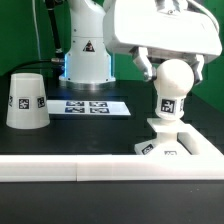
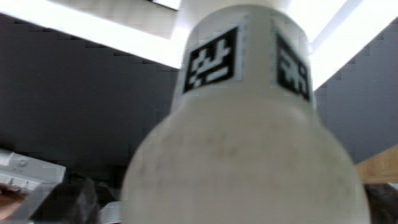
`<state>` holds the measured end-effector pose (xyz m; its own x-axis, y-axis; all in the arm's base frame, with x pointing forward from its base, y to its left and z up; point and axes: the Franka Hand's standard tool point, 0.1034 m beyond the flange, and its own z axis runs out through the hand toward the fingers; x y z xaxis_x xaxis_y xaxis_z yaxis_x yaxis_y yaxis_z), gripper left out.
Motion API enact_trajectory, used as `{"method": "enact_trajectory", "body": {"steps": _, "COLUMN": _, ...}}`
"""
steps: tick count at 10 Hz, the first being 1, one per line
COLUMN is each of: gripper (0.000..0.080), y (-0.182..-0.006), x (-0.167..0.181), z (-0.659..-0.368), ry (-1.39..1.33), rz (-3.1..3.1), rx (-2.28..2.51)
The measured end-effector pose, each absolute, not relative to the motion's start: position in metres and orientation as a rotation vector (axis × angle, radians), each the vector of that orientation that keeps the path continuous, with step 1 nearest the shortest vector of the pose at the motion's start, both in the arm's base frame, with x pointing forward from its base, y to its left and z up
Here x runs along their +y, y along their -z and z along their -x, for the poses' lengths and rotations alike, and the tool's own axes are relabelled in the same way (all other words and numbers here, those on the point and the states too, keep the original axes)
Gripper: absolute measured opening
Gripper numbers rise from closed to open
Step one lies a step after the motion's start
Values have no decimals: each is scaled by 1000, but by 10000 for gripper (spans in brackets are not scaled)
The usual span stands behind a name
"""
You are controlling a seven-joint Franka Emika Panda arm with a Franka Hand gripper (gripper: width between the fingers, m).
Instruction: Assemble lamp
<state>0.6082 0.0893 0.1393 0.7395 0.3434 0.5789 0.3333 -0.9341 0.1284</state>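
1. White bulb stands upright on the base, at the exterior view's right. Its neck points straight down and its foot meets the base's raised middle; whether it is fully seated I cannot tell.
2. The gripper reaches in from above, its fingers closed on the bulb's round head, one on either side. The bulb's long axis is thus vertical, at a slant to the wrist, and the base lies directly beneath the grasp.
3. The wrist view agrees: the bulb fills it, seen along its length, with the tags on the neck at the far end.
4. The step in hand looks like fitting the bulb into the base. The next move probably calls for keeping that axis plumb over the socket, since a tilt could jam the neck or push the base aside.
5. The shade sits wide end down, well apart at the exterior view's left.
6. The table is black and flat. The marker board lies farther back, between shade and base. A rail runs along the near edge, just in front of the base, so there is little room toward that side.
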Motion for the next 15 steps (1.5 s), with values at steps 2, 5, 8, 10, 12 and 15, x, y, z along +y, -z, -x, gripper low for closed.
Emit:
{"method": "enact_trajectory", "body": {"steps": 2, "gripper": 699, "y": -149, "x": 90, "z": -608, "ry": -981, "rz": -2911, "rx": 570}}
{"method": "enact_trajectory", "body": {"steps": 5, "gripper": 699, "y": -146, "x": 90, "z": -608, "ry": -977, "rz": -2913, "rx": 570}}
{"method": "enact_trajectory", "body": {"steps": 8, "gripper": 699, "y": -140, "x": 78, "z": -609, "ry": -926, "rz": -2911, "rx": 595}}
{"method": "enact_trajectory", "body": {"steps": 10, "gripper": 699, "y": -136, "x": 81, "z": -609, "ry": -773, "rz": -2974, "rx": 609}}
{"method": "enact_trajectory", "body": {"steps": 12, "gripper": 699, "y": -134, "x": 87, "z": -608, "ry": -564, "rz": -3053, "rx": 605}}
{"method": "enact_trajectory", "body": {"steps": 15, "gripper": 699, "y": -131, "x": 93, "z": -599, "ry": -278, "rz": -3122, "rx": 606}}
